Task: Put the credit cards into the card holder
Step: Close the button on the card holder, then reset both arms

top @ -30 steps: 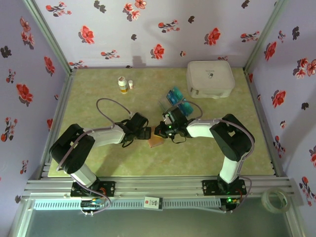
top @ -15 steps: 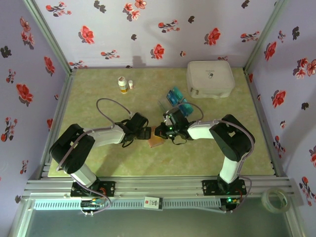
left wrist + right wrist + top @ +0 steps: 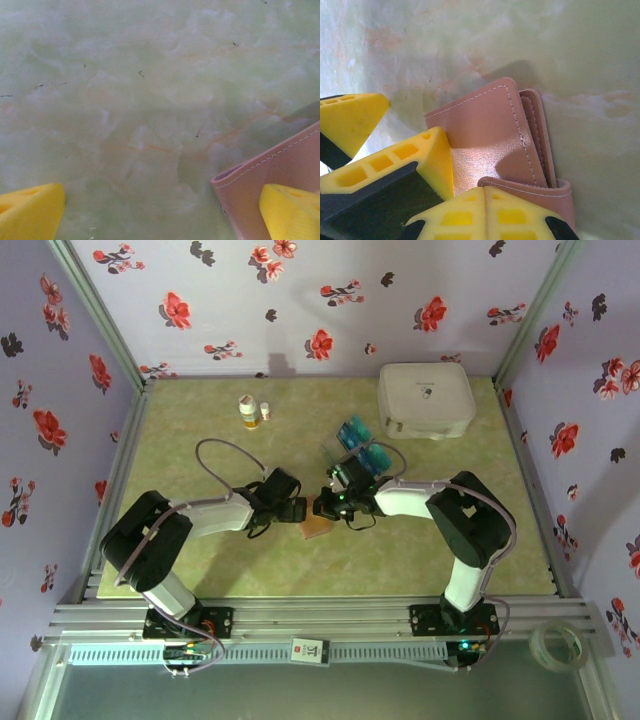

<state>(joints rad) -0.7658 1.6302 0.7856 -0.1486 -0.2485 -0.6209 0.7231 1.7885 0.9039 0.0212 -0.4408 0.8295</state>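
Note:
The pinkish-brown card holder (image 3: pixel 318 527) lies on the green table between my two grippers. My left gripper (image 3: pixel 297 508) is open wide, with one yellow finger (image 3: pixel 290 212) resting on the card holder (image 3: pixel 270 170) and the other over bare table. In the right wrist view my right gripper (image 3: pixel 484 192) is shut, its tips closed at the edge of the curled-up flap of the card holder (image 3: pixel 485 125). A left finger (image 3: pixel 427 155) presses on the holder's inner face. A blue pill box lies behind the right gripper (image 3: pixel 328 504).
A clear plastic tray (image 3: pixel 332 448) lies by the pill box. A big white rounded case (image 3: pixel 425 398) stands at the back right, and two small bottles (image 3: pixel 249 411) at the back left. Flowered walls close three sides.
My right gripper has edged slightly left, toward the left gripper. The card holder and the left arm have barely moved.

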